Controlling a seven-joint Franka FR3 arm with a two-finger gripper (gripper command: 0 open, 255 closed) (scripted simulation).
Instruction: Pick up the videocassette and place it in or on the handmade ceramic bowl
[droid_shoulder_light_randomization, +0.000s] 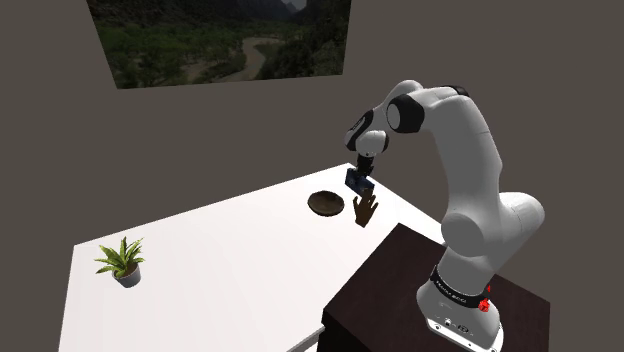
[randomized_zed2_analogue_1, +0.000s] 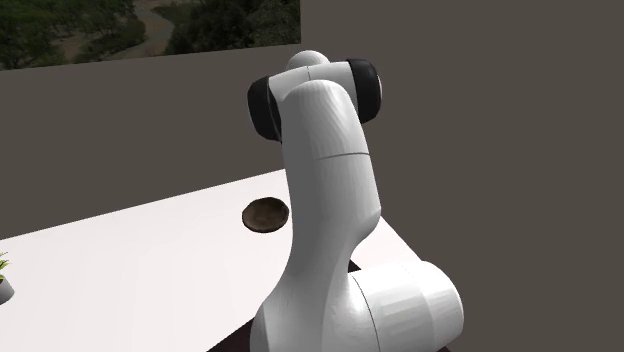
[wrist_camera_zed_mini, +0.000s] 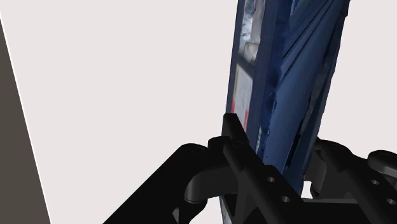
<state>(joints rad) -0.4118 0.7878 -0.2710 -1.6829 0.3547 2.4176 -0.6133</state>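
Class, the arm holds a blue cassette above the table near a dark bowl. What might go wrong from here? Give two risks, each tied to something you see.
1. The gripper clasps the videocassette by one end, most of it jutting past the fingers; it may pivot or slip.
2. The bowl looks small and shallow, with a brown hand-shaped figure close beside it; the videocassette may slide off or knock the figure.

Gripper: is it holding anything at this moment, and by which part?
The gripper holds the dark blue videocassette, fingers clasping its two broad faces near one edge; the rest sticks out past them.
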